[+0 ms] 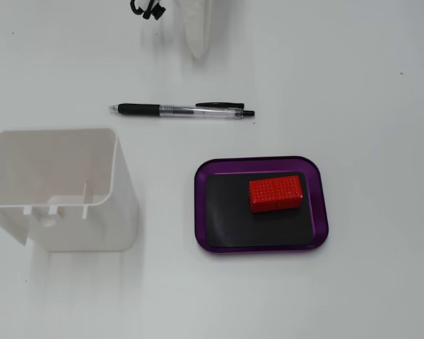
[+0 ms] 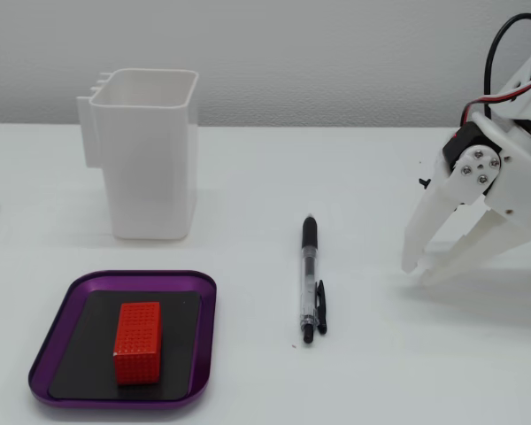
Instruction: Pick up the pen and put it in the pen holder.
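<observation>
The pen (image 1: 180,110) lies flat on the white table, clear barrel with a black grip and clip; in the other fixed view the pen (image 2: 309,279) points away from the camera. The pen holder (image 1: 56,187) is a tall white box standing upright with its mouth open, seen at the back left as the pen holder (image 2: 150,159). My gripper (image 2: 420,274) hangs at the right, tips down near the table and close together, holding nothing, well apart from the pen. Only its white tip shows in the top-down fixed view, where the gripper (image 1: 198,51) sits beyond the pen.
A flat purple-rimmed tray (image 1: 324,205) with a black centre carries a red block (image 1: 275,193); the tray (image 2: 203,336) and red block (image 2: 138,341) sit in the front left of the side fixed view, in front of the holder. Bare white table lies between pen and holder.
</observation>
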`<move>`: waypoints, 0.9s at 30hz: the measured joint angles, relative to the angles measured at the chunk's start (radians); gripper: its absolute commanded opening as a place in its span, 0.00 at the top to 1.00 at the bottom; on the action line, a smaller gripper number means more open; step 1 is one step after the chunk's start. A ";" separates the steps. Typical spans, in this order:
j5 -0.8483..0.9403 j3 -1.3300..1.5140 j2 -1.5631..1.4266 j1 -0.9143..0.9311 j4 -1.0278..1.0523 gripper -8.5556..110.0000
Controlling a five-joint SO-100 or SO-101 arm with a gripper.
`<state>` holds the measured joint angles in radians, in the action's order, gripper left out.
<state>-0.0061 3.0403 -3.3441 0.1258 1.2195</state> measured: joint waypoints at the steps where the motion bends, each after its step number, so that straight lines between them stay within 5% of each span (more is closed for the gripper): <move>1: 0.000 0.000 0.000 0.000 0.000 0.91; 27: 0.005 -0.043 0.000 0.000 -0.014 0.91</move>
<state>-0.0015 2.9974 -3.3441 0.1258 1.2057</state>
